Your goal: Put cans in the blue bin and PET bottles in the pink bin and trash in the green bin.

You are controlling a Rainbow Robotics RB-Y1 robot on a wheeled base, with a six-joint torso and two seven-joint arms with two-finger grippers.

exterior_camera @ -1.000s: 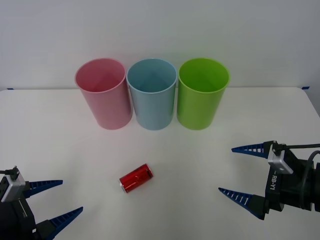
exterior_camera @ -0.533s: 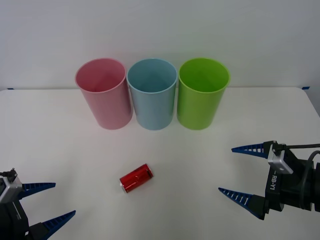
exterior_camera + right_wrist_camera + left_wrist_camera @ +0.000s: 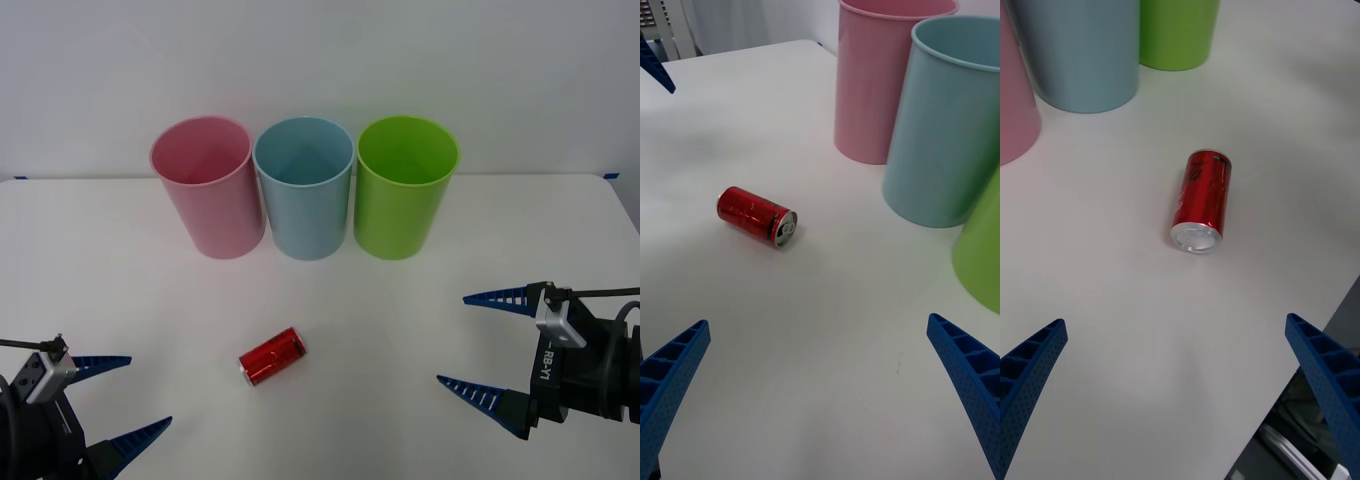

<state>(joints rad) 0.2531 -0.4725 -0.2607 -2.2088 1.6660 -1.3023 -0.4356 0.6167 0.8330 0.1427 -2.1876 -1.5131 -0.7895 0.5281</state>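
While the table (image 3: 90,260) carries 3 bins, the blue bin (image 3: 303,190) stands behind the can (image 3: 272,356). Left gripper (image 3: 110,398) and right gripper (image 3: 485,343) flank the can, jaws wide apart, empty. Lying down, it looks light, smooth, rolls easily; grip across its middle.

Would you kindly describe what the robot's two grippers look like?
Both the left gripper and right gripper have two blue, ribbed, tapering pointed fingers on black bodies with silver-grey blocks. The right one bears white "RB-Y1" lettering, and thin black cables run to each.
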